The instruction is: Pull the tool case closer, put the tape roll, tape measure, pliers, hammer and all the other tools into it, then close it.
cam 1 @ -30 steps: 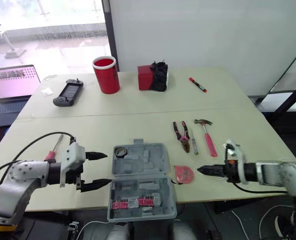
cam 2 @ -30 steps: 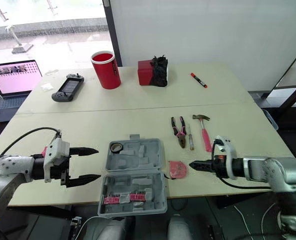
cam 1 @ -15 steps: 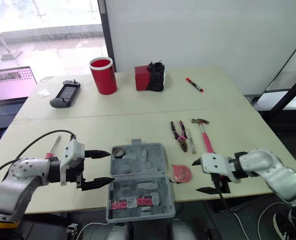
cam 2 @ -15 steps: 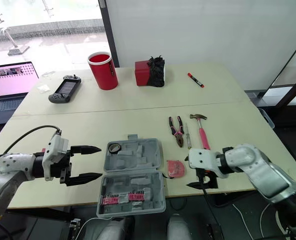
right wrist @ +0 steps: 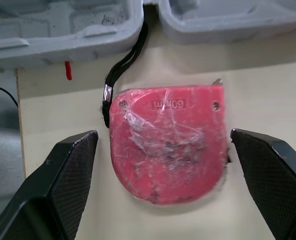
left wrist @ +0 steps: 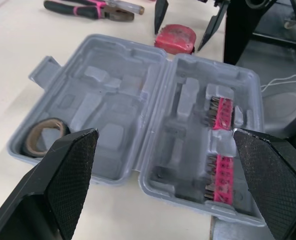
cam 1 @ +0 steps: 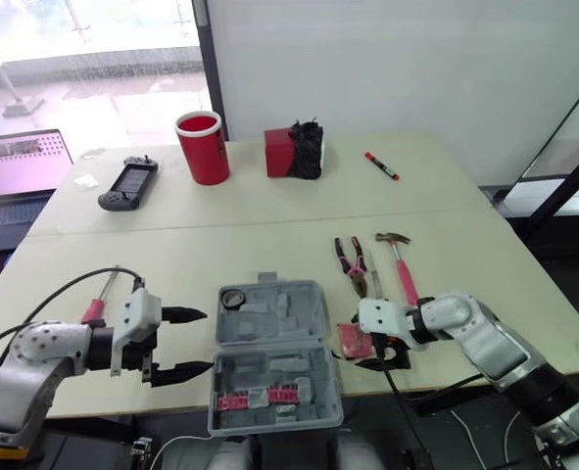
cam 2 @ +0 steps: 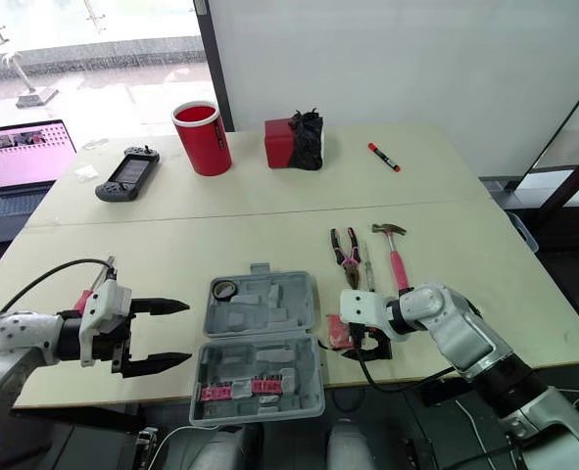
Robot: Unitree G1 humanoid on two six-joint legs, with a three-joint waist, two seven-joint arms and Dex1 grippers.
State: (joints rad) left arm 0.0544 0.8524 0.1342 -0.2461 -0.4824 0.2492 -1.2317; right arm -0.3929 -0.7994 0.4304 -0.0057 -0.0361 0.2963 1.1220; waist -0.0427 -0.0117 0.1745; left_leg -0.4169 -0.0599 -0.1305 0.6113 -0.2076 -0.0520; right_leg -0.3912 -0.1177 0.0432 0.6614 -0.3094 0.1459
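Note:
The grey tool case (cam 1: pixel 287 323) lies open at the table's front edge, with the tape roll (cam 1: pixel 234 298) in its far left pocket and a pink bit strip (cam 1: pixel 260 399) in the near half. The red tape measure (right wrist: pixel 170 140) lies flat just right of the case. My right gripper (cam 2: pixel 367 351) points down over it, open, one finger on either side, not touching. The pliers (cam 1: pixel 353 264), a thin screwdriver (cam 1: pixel 374 279) and the pink-handled hammer (cam 1: pixel 402 266) lie behind it. My left gripper (cam 1: pixel 208 341) stands open just left of the case, holding nothing. A red-handled screwdriver (cam 1: pixel 98 302) lies at the far left.
At the back stand a red cup (cam 1: pixel 202 147), a red box with a black bundle (cam 1: pixel 294 152), a game controller (cam 1: pixel 130 183) and a red marker (cam 1: pixel 383 165). A laptop (cam 1: pixel 24 162) sits off the table's left. The case's near half overhangs the front edge.
My right gripper has swung left from the table's right front edge, turned downward and come, still open, over the tape measure. The left gripper drew back slightly to the left, still open.

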